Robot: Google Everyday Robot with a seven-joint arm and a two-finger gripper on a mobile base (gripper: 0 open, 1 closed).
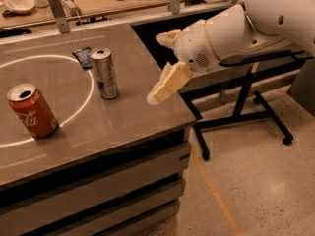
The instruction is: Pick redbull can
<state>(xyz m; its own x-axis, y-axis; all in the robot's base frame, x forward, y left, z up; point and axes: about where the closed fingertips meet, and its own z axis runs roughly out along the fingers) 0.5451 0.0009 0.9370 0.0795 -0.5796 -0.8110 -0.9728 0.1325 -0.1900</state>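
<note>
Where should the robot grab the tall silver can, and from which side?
Probably around the middle of the redbull can, coming from the right of the view. It stands upright, slim and round, so fingers fit either side. The gripper hangs open by the right edge of the table, nothing between them. A dark packet lies just behind-left of the can.

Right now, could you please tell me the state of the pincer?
Pincer: open, empty, over the grey table's edge, apart from the slim silver metal can.

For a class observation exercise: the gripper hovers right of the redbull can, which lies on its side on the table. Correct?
No. The camera view shows the redbull can standing upright on the table; the gripper does hover right of it.
</note>
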